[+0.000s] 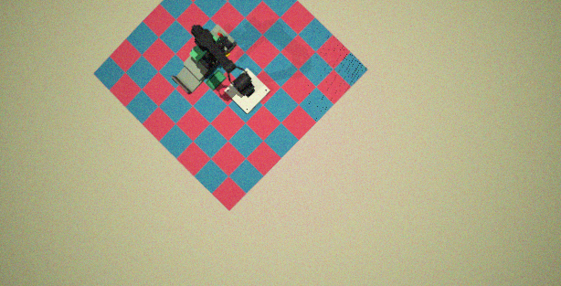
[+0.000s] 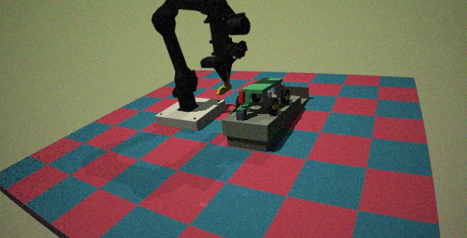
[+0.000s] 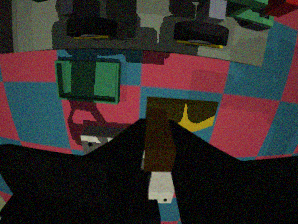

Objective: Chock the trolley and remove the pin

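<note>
One yellow chock [image 2: 224, 89] [image 3: 196, 120] is gripped in the gripper [image 2: 227, 83] [image 3: 154, 125], raised beside the ramp [image 2: 247, 125] [image 1: 185, 82] [image 3: 35, 35]. Chocking is in hand; next move, judged: carry it across, lower it against a wheel's downhill side. Right: trolley [image 2: 262, 85] [image 1: 197, 53] on ramp, pin's red head [image 2: 242, 96] [image 1: 220, 35] showing.

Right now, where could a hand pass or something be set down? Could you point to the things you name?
Open: the checkered mat [image 2: 335, 191] on the exterior view's near side of the ramp [image 2: 245, 130]. Crowded: between ramp and white base plate [image 2: 179, 122], where the tool [image 2: 227, 82] hangs.

Top: high, straight down; exterior: farther side, angled down; wrist: close, facing ramp edge.
</note>
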`<state>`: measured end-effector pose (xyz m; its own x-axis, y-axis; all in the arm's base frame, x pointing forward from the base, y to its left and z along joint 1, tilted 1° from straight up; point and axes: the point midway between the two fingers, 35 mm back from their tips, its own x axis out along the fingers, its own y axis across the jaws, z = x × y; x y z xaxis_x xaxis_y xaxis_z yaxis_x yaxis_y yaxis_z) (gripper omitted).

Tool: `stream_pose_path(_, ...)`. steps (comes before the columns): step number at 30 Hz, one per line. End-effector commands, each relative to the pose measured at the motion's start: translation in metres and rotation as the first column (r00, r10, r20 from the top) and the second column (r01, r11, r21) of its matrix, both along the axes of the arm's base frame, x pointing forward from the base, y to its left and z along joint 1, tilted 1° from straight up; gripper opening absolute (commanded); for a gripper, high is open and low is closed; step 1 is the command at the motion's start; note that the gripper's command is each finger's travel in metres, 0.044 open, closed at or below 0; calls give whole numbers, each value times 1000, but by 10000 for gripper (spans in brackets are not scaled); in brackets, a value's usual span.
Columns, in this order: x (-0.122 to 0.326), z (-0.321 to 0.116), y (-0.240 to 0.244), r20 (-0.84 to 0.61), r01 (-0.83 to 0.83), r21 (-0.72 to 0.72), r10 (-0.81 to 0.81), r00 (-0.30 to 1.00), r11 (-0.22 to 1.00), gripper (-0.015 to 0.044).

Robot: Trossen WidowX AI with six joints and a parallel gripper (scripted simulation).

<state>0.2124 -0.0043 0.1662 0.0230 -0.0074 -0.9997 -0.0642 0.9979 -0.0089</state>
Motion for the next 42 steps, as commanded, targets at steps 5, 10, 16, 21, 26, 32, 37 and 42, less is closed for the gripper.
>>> stream_pose_path(5, 5, -2, 24, -2, 6, -1, -6, 1000, 1000, 0)
stream_pose_path(10, 7, -2, 43, -2, 6, 0, -6, 1000, 1000, 0)
stream_pose_path(16, 10, -2, 65, -2, 6, 2, -6, 1000, 1000, 0)
stream_pose_path(21, 13, -3, 85, -2, 6, 4, -6, 1000, 1000, 0)
stream_pose_path(26, 16, -3, 107, -2, 6, 6, -6, 1000, 1000, 0)
stream_pose_path(32, 20, -5, 133, -2, 6, 8, -6, 1000, 1000, 0)
stream_pose_path(37, 25, -7, 156, -1, 6, 10, -6, 1000, 1000, 0)
stream_pose_path(42, 29, -10, 178, -1, 6, 12, -6, 1000, 1000, 0)
